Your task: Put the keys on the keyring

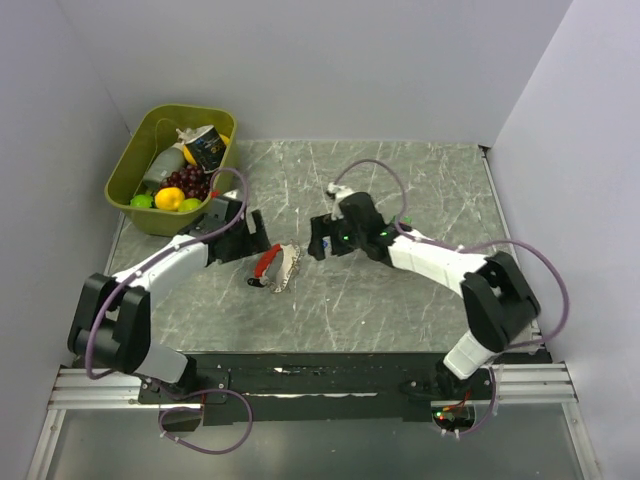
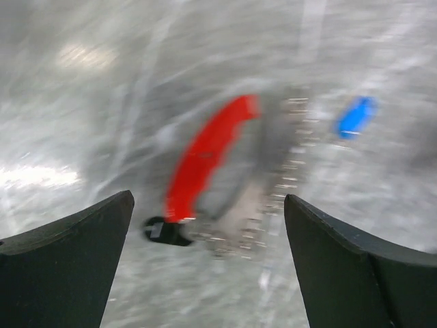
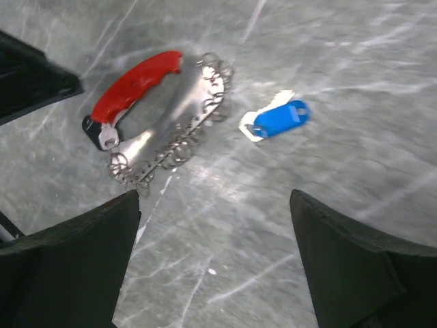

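Red against grey stone, the keyring (image 1: 274, 266) lies flat on the marbled table (image 1: 420, 290), between our two grippers and touched by neither. We see the left arm stretch forward and inward from its base, its left gripper (image 1: 256, 240) tipped down just beside the red clip. The right arm folds at its elbow out on the right and reaches back inward, its right gripper (image 1: 322, 243) low over the table on the other side of the bunch of rings.

Both pairs of jaws stand spread wide and hold nothing. In the left wrist view the left gripper (image 2: 208, 200) has the keyring (image 2: 205, 157) lying just ahead of the gap between its fingers; that picture is blurred, so we make out the chain only as a grey smear. The key (image 2: 356, 116) is a small blue blot ahead of the right-hand finger.

The right wrist view is sharp where the other is not. Ahead of the right gripper (image 3: 215, 198) we see the keyring (image 3: 136, 85) with its black end and silvery loops, and the key (image 3: 280, 119) lying loose just beside the rings, apart from them. From above we can pick the key out only as a small blue speck by the right jaws; only that view shows the green basket (image 1: 125, 180) of fruit, well beyond the left jaws.
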